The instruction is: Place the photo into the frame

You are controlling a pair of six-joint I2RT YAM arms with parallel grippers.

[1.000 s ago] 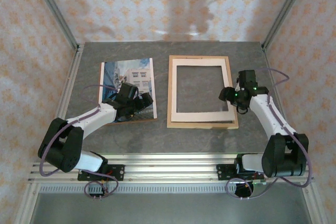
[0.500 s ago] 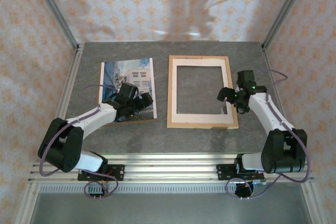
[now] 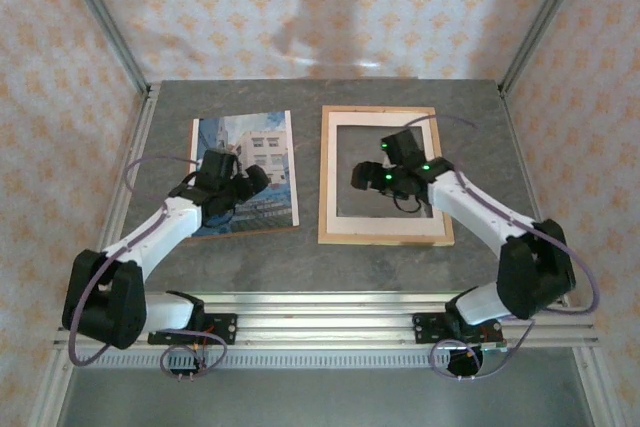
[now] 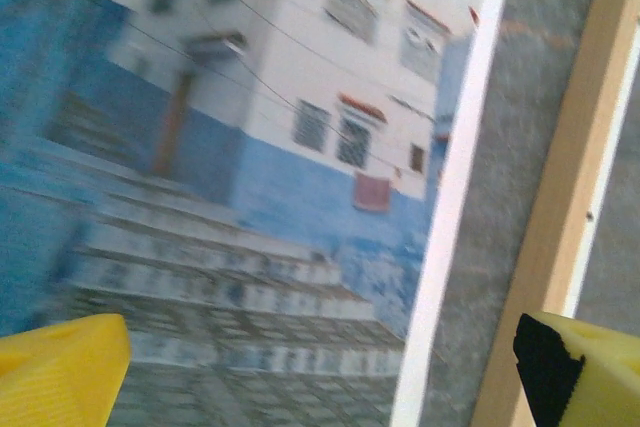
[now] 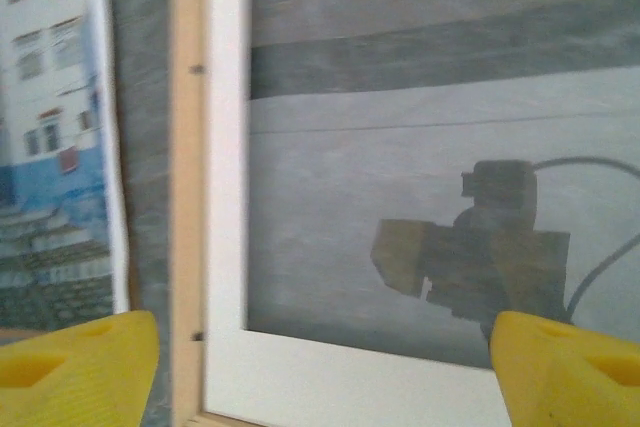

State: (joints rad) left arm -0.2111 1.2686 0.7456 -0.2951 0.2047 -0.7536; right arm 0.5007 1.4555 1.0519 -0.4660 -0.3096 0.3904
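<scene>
The photo (image 3: 262,147) of a white building under blue sky lies flat at the left of the table. My left gripper (image 3: 250,183) hovers open over its near right part. In the left wrist view the photo (image 4: 250,147) spreads beneath the gripper (image 4: 320,377), and nothing sits between the yellow fingertips (image 4: 60,367). The light wooden frame (image 3: 385,237) lies at the centre with a cream mat (image 3: 385,222) inside it. My right gripper (image 3: 362,177) hangs open above the pane; in the right wrist view the gripper (image 5: 320,372) is reflected in the pane (image 5: 420,127).
A brown backing board (image 3: 250,231) peeks out under the photo's near edge. A narrow strip of grey table (image 3: 308,167) separates photo and frame. Metal posts and patterned walls enclose the table on three sides.
The right gripper has left the frame's right edge and swung left over the pane; the mat now lies square in the frame. The left gripper has shifted back-left over the photo.
</scene>
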